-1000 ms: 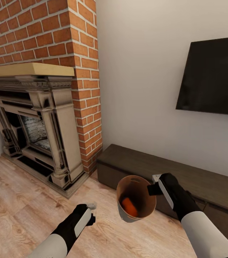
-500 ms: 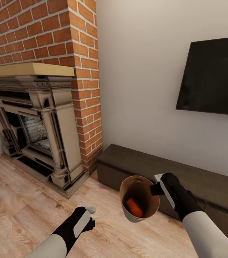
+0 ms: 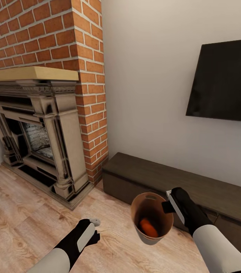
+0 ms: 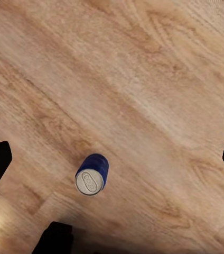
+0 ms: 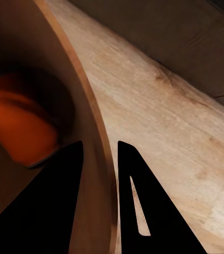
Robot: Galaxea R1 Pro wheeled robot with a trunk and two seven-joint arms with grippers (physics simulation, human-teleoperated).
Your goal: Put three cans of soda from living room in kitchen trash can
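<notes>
trash can has drifted right and lower vs earlier frames, hanging off the right gripper, jaws clamped on its rim. orange can lies inside on the bottom. blue can stands upright on the wood floor under the left gripper, jaws wide apart, not touching it. dark tv bench just behind the bin, brick fireplace at left, tv on wall.
</notes>
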